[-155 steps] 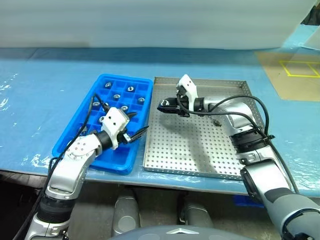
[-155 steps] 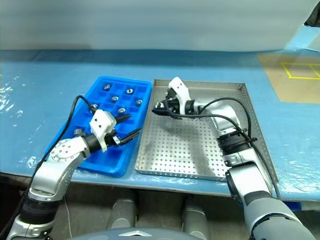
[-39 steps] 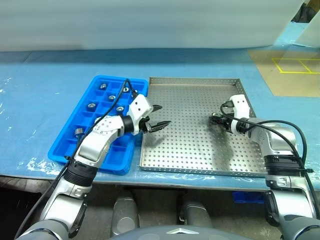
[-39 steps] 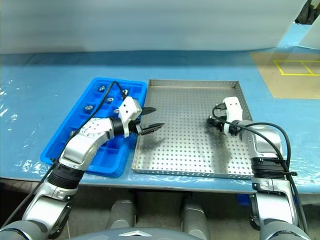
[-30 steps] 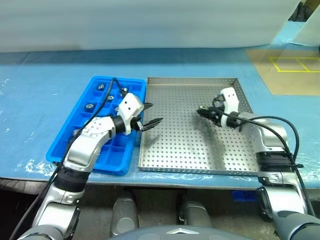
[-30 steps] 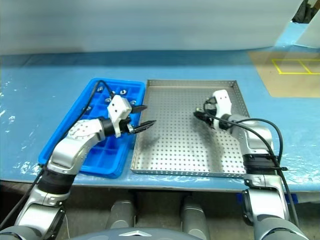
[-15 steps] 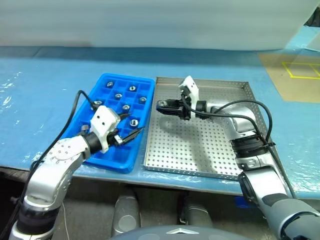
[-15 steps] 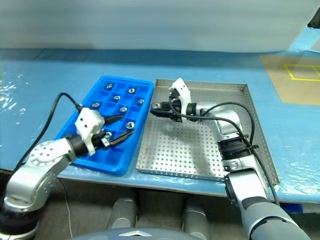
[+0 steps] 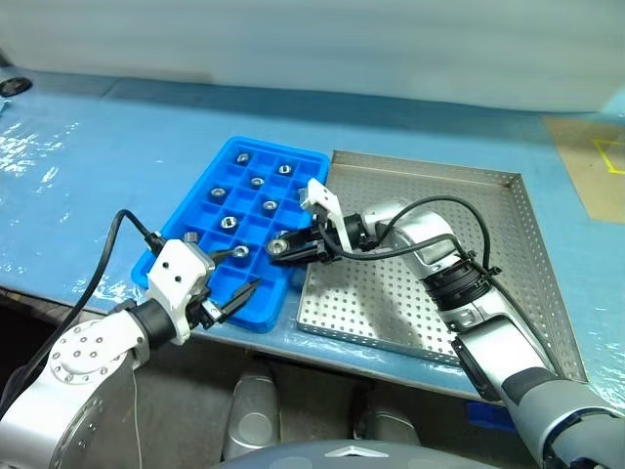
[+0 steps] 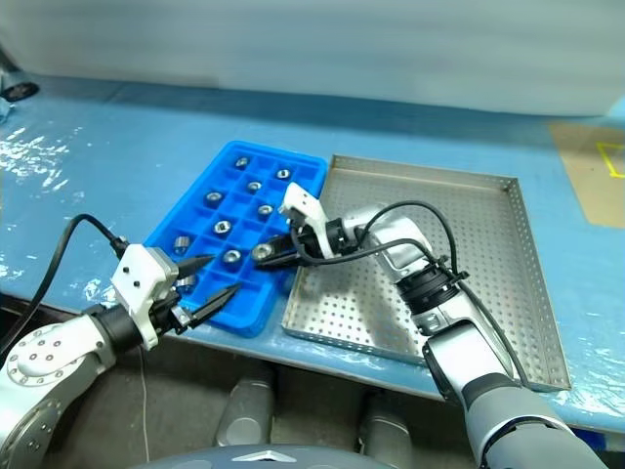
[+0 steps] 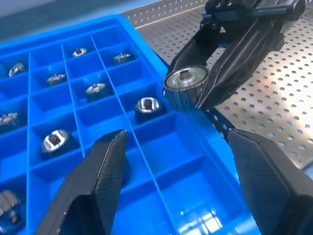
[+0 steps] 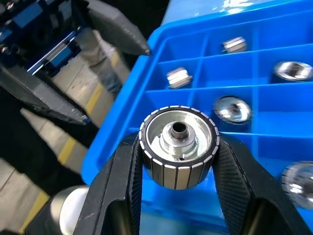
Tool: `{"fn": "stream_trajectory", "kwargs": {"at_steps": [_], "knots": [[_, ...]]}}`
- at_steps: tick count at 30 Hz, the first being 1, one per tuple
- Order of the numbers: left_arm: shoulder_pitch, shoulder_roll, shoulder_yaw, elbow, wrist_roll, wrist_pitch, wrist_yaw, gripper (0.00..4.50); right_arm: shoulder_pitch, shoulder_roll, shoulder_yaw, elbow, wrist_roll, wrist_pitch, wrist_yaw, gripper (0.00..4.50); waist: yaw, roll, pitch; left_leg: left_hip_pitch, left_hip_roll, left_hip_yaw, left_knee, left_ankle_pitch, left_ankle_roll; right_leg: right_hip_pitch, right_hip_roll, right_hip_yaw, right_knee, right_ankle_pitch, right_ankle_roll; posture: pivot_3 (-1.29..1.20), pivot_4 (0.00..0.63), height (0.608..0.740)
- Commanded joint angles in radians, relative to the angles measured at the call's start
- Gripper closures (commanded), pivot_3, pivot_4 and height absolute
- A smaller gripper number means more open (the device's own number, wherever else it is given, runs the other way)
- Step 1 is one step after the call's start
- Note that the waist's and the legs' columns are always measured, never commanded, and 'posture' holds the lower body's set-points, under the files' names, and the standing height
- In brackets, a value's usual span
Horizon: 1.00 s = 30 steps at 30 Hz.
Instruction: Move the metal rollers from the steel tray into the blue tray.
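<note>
— The right gripper (image 9: 280, 251) is clamped on one metal roller (image 12: 178, 146), isn't it?

— Yes, pinched between both black fingers (image 12: 120, 196), hole facing out. A second ago that gripper sat over the left-hand part of the steel tray (image 9: 508, 264); now it has swung across and hangs over the blue tray (image 9: 200, 210), at the edge that lies against the steel tray, toward the near corner.

— And the left gripper (image 9: 237, 277)?

— Spread wide, nothing in it. Earlier its fingers reached over the seam between the two trays; now it has pulled back to the blue tray's near edge, tips pointing toward the held roller.

— Where are the other rollers (image 11: 148, 105)?

— In the blue tray's compartments, one to a cell, mostly in the far and middle rows. One lies just beside the held roller, in the next cell. I can see none on the steel tray's perforated floor.

— The whole scene looks shifted.

— That's the camera turning; the trays look unmoved on the blue-covered table (image 9: 88, 147).
</note>
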Motion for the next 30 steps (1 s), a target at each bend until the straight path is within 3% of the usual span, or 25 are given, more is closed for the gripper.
{"fn": "stream_trajectory", "kwargs": {"at_steps": [1, 8, 20, 27, 30], "knots": [[0.028, 0.012, 0.061, -0.077, -0.036, 0.011, 0.019, 1.03, -0.037, -0.001, 0.047, -0.055, -0.011, -0.039, 0.062, 2.88, 0.016, 0.0, 0.0, 0.0, 0.0, 0.0, 0.0, 0.0, 0.0, 0.0, 0.0, 0.0, 0.0, 0.0, 0.0, 0.59, 0.15, 0.74], [0.109, 0.043, 0.12, -0.097, -0.079, -0.008, 0.032, 1.03, -0.059, 0.005, 0.117, -0.038, -0.056, -0.093, 0.128, 2.88, 0.065, 0.0, 0.0, 0.001, 0.0, 0.0, -0.002, 0.0, 0.0, 0.0, 0.001, 0.002, 0.0, 0.0, 0.001, 0.6, 0.15, 0.74], [0.079, 0.068, 0.12, -0.085, -0.083, -0.005, 0.044, 1.03, -0.078, -0.037, 0.191, 0.072, -0.212, -0.221, 0.172, 2.88, 0.123, 0.0, 0.0, 0.003, 0.0, 0.0, -0.003, 0.0, 0.0, 0.0, 0.001, 0.003, 0.0, 0.0, 0.001, 0.59, 0.15, 0.74], [-0.005, 0.069, 0.061, -0.038, -0.082, -0.005, 0.051, 1.03, -0.085, -0.035, 0.142, 0.101, -0.197, -0.223, 0.18, 0.63, 0.13, 0.0, 0.0, 0.005, -0.001, 0.0, -0.003, 0.0, 0.0, 0.001, 0.001, 0.003, 0.001, 0.0, 0.001, 0.54, 0.15, 0.74], [-0.045, 0.041, 0.027, -0.001, -0.079, -0.018, 0.067, 1.03, -0.078, -0.019, 0.037, 0.112, -0.126, -0.175, 0.149, 0.63, 0.127, 0.0, 0.0, 0.004, -0.001, 0.0, -0.003, 0.0, -0.001, 0.001, 0.001, 0.003, 0.001, 0.0, 0.0, 0.53, 0.15, 0.74]]}}
